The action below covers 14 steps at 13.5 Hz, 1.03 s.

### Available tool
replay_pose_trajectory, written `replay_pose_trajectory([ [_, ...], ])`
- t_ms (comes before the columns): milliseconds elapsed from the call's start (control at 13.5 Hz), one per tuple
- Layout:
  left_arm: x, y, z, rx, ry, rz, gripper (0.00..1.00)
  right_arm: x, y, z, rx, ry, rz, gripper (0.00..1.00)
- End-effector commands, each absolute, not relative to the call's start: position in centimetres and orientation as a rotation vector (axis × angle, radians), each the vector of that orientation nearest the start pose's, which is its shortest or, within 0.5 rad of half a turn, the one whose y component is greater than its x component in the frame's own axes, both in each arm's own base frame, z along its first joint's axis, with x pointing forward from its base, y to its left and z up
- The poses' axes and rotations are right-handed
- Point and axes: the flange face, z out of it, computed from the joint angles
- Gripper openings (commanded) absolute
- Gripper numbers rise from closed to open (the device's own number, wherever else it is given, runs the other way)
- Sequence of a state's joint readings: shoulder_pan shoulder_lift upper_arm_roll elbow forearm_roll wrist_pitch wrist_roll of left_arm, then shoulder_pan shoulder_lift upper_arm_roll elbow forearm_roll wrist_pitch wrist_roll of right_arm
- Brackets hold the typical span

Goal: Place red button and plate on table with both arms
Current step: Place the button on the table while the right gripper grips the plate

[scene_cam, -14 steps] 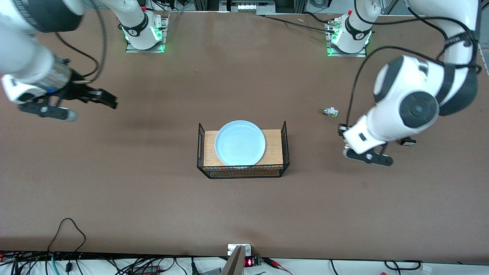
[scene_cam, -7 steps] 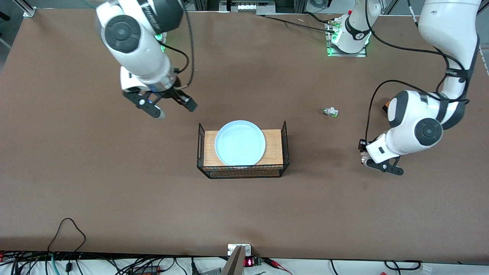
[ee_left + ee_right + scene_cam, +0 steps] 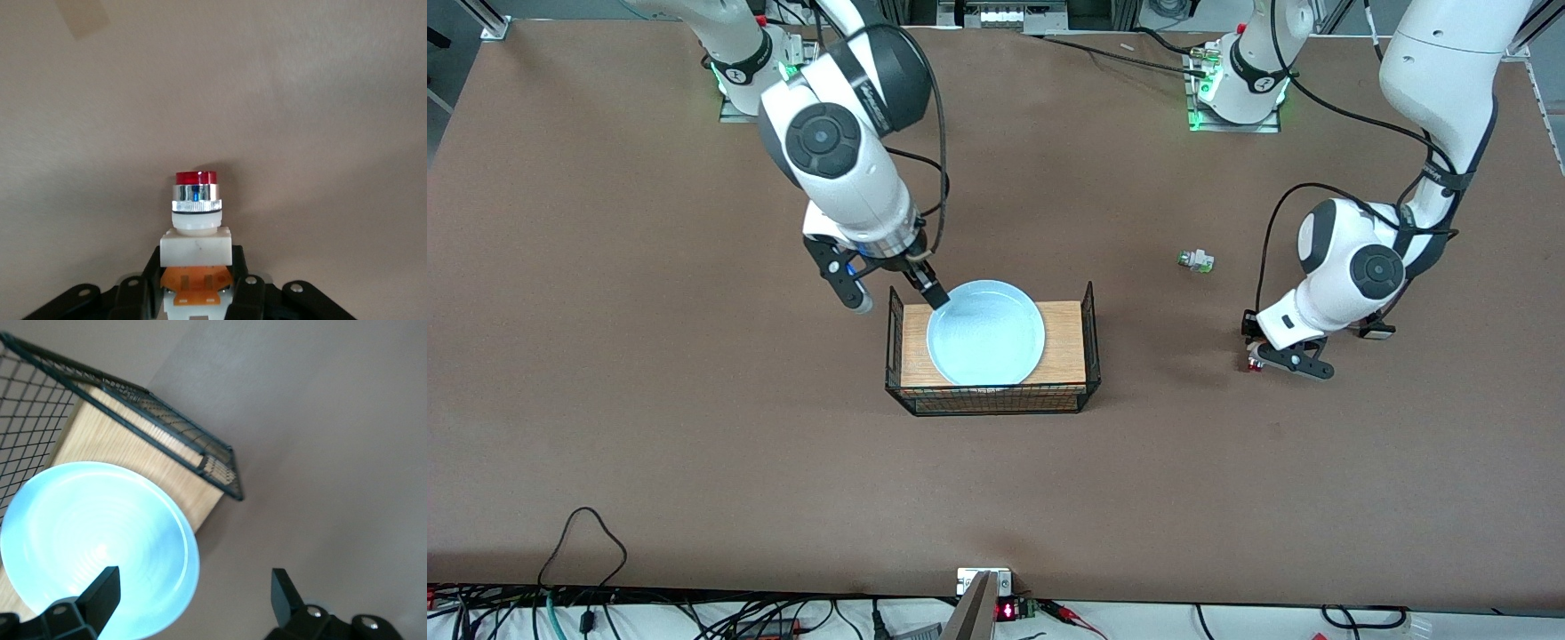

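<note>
The left pincer (image 3: 1272, 356) hangs low over the bench (image 3: 694, 427) toward the left arm's end, its fingers (image 3: 243, 293) pinching the red button (image 3: 195, 233) by its white and orange body. The button's red cap points away from the pincer, just above the brown surface.

The right pincer (image 3: 894, 298) hovers over the wire basket's (image 3: 1089, 338) end nearest the right arm, fingers spread wide. One finger (image 3: 100, 590) sits above the rim of the plate (image 3: 985, 333); the other finger (image 3: 283, 593) is out over the bench.

The pale blue plate lies flat on the basket's wooden top, mid-bench. A small white piece with a green tip (image 3: 1196, 260) lies on the bench, between basket and left arm, farther from the front camera than the left pincer.
</note>
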State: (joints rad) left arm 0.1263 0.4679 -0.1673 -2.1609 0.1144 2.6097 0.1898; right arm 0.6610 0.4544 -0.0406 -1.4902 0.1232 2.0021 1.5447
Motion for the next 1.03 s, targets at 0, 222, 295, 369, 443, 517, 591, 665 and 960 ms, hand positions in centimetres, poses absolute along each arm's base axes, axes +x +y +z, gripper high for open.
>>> replay_pose_trajectory([
  [0,55.9,-2.1,18.3,-3.099,0.57,-0.021,0.84,56.5,42.8,40.2,-2.64,1.459,0.071,1.0],
  [222,57.5,-1.6,21.6,-3.079,0.597,-0.042,1.0,56.6,43.6,37.9,-2.652,1.449,0.062,1.0],
  [295,58.2,-1.7,23.4,-3.079,0.585,0.014,1.0,56.5,43.6,37.2,-2.663,1.45,0.067,1.0],
  [369,59.4,-1.9,25.9,-3.075,0.581,0.061,1.0,56.5,43.7,36.4,-2.667,1.459,0.079,1.0],
  [443,60.5,-2.1,28.3,-3.077,0.575,0.153,1.0,56.5,43.8,35.9,-2.674,1.46,0.08,1.0],
  [517,61.5,-2.4,30.9,-3.074,0.551,0.258,1.0,56.6,43.8,35.3,-2.678,1.465,0.083,1.0],
  [591,61.8,-3.0,33.3,-3.072,0.469,0.364,1.0,56.5,43.9,35.3,-2.675,1.46,0.082,0.96],
  [665,62.2,-3.5,35.5,-3.069,0.38,0.413,1.0,56.6,43.9,35.4,-2.668,1.457,0.075,0.82],
  [960,63.0,-4.1,47.2,-3.052,0.244,0.5,1.0,56.7,43.9,34.7,-2.678,1.453,0.065,0.27],
])
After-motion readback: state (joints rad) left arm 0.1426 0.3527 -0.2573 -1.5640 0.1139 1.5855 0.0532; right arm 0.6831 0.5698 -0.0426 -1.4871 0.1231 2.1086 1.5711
